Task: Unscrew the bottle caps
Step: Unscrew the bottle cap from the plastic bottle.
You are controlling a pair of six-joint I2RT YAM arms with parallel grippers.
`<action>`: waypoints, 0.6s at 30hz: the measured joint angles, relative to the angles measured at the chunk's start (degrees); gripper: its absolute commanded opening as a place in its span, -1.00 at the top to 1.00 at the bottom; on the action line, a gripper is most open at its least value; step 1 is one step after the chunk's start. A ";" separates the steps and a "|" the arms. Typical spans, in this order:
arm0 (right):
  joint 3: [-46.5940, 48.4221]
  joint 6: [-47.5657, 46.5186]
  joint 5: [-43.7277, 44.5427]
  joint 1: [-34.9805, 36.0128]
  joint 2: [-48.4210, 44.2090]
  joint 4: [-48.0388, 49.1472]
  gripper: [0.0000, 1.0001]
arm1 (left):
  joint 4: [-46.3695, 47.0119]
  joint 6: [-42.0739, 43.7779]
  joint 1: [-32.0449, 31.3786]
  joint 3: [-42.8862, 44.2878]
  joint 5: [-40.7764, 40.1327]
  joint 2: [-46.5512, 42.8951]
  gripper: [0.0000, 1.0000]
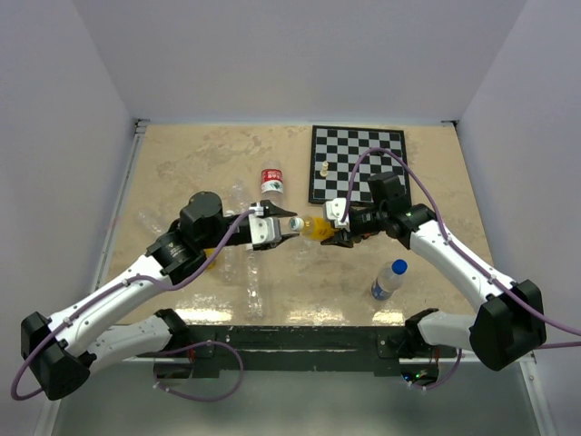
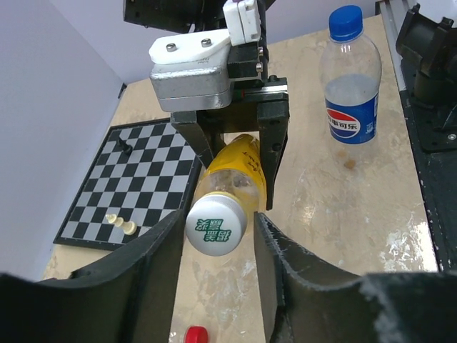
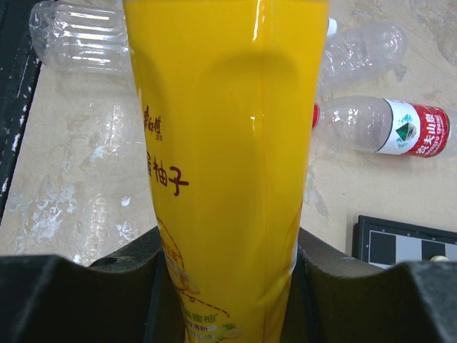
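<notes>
While the right gripper point(image 3: 228, 261) clamps the yellow bottle point(image 3: 228, 107) by its body, the left gripper point(image 2: 216, 239) has its jaws narrowly apart around the white cap point(image 2: 216, 226), a sliver of gap on one side. They meet just off the near-left corner of the chessboard point(image 1: 359, 164); a blue-capped bottle point(image 1: 388, 279) stands upright well off its near edge.

Colours and patterns on the bench point(image 1: 182, 163)
Surface beige, marbled. The orange-yellow bottle point(image 3: 228, 143) carries brown print; its white cap point(image 2: 216, 225) has green characters. The clear bottle point(image 2: 350, 86): blue cap point(image 2: 345, 21), blue-white-red label. The chessboard point(image 1: 358, 165): black-and-white checks, with a white piece and a black one.
</notes>
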 measured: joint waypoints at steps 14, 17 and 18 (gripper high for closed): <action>0.09 -0.79 0.00 -0.13 0.00 -0.94 1.00 | 0.07 -7.37 0.09 0.35 -1.42 0.68 1.00; 0.11 0.07 -0.42 -0.04 0.02 -1.05 1.00 | -0.92 -17.46 -0.15 1.09 -5.57 0.11 1.00; 0.22 0.55 -0.63 0.07 0.04 -0.98 1.00 | -1.25 -21.94 -0.28 1.20 -7.39 -0.24 1.00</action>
